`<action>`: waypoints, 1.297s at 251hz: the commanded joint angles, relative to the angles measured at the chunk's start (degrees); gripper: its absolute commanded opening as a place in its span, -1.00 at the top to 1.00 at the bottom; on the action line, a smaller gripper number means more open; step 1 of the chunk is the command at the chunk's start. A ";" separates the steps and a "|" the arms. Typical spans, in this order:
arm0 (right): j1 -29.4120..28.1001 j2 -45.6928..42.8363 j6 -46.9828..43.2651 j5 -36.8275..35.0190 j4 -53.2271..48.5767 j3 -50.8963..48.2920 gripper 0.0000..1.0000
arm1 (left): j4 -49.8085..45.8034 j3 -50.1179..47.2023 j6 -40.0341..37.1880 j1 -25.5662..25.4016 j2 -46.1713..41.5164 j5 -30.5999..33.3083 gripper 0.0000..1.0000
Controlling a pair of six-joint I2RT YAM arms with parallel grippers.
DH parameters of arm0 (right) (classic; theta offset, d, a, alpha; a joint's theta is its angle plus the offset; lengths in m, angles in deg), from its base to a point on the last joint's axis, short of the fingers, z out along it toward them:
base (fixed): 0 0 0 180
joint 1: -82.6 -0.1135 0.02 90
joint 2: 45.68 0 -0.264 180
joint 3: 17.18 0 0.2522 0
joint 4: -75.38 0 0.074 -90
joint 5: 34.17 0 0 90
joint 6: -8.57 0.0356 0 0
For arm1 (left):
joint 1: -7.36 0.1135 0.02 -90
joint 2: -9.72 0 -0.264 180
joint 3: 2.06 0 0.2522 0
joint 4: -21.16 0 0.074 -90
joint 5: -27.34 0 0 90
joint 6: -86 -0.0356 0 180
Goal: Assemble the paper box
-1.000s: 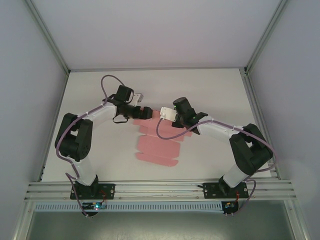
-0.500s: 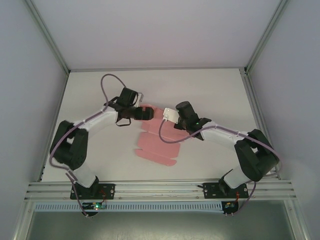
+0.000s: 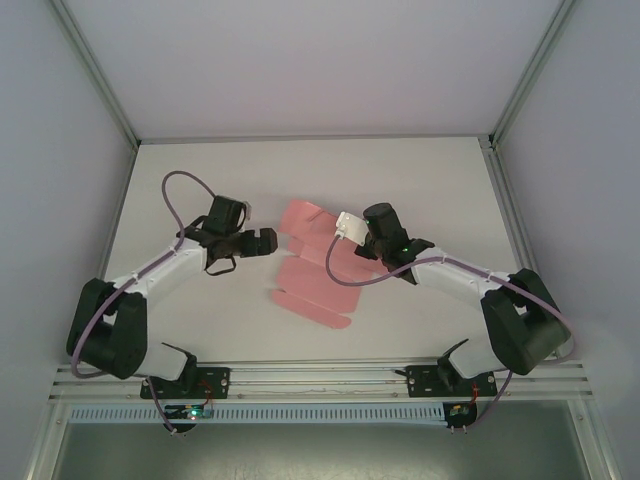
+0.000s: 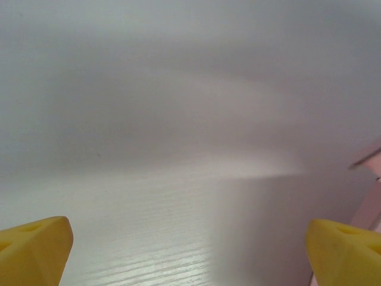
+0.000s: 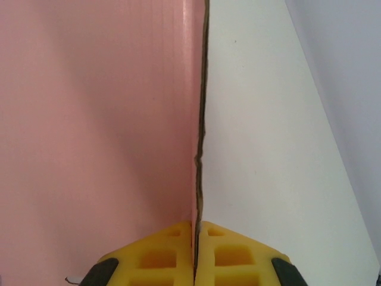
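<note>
My right gripper [image 5: 195, 231] pinches a raised edge of the paper box [image 3: 312, 288], arm stretched low toward centre. My left gripper [image 3: 264, 240] sits just beside the sheet (fingers spread wide).

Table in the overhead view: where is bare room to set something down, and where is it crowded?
Free: the far strip of the table between back wall and paper box, and the far right corner beyond the right arm. Crowded: the middle, where it lies between the left gripper and right gripper.
</note>
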 commanded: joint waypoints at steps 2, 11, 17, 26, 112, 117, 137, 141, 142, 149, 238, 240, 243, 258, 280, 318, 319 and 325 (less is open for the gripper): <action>0.26 -1.66 2.16 1.61 1.34 -0.10 1.00 | 4.98 -0.08 -2.40 -0.35 2.44 -7.42 -1.00; 0.27 -1.58 2.25 1.49 1.29 0.00 1.00 | 6.61 -0.47 -3.08 -0.77 2.80 -10.17 -1.00; 0.20 -1.55 2.38 1.39 1.22 -0.03 1.00 | 7.18 -0.48 -3.52 -1.22 2.95 -11.24 -1.00; 0.17 -1.59 2.68 1.57 1.20 0.03 1.00 | 7.52 -0.16 -4.15 -2.01 3.32 -11.45 -1.00; -2.40 -3.15 -0.10 3.22 2.68 -1.25 1.00 | 11.20 5.34 -4.49 -7.96 10.31 -9.70 -1.00; -2.44 -3.24 -0.20 3.28 2.71 -1.27 1.00 | 10.97 5.64 -4.66 -8.08 10.59 -9.49 -1.00; -2.57 -3.57 -1.11 2.68 2.86 -1.51 1.00 | 10.27 5.99 -4.34 -8.32 11.19 -8.14 -1.00; -2.65 -3.64 -1.31 2.38 3.01 -1.54 1.00 | 10.27 5.83 -4.27 -8.32 11.19 -7.89 -1.00; -2.68 -3.62 -1.42 2.27 3.03 -1.58 1.00 | 10.22 5.80 -4.29 -8.29 11.18 -7.85 -1.00; -2.86 -3.60 -2.12 1.36 3.27 -1.71 1.00 | 9.79 5.54 -4.32 -8.24 10.88 -7.24 -1.00; -9.28 2.71 -19.43 -21.49 16.46 -4.55 1.00 | -0.53 0.57 -2.58 -7.92 -2.95 8.60 -1.00; -9.34 2.79 -19.85 -21.66 17.29 -4.75 1.00 | -0.78 0.51 -2.46 -7.91 -3.28 8.97 -1.00; -9.43 2.87 -20.37 -21.92 18.62 -4.98 1.00 | -1.21 0.56 -2.33 -7.84 -3.78 9.60 -1.00; -10.11 3.28 -24.04 -23.03 26.02 -6.75 1.00 | -2.80 0.67 -1.40 -7.36 -5.76 12.39 -1.00; -11.63 4.31 -30.31 -24.04 34.94 -9.05 1.00 | -3.64 0.73 0.17 -5.57 -8.11 15.61 -1.00; -13.24 7.58 -38.11 -25.79 44.89 -11.08 1.00 | -3.37 1.23 5.80 0.89 -6.53 16.78 -1.00; -13.21 7.71 -38.14 -25.79 45.12 -11.14 1.00 | -3.32 1.26 5.92 1.06 -6.38 16.71 -1.00; -13.38 8.17 -38.42 -25.72 46.21 -11.35 1.00 | -2.86 1.42 6.74 2.22 -5.50 16.01 -1.00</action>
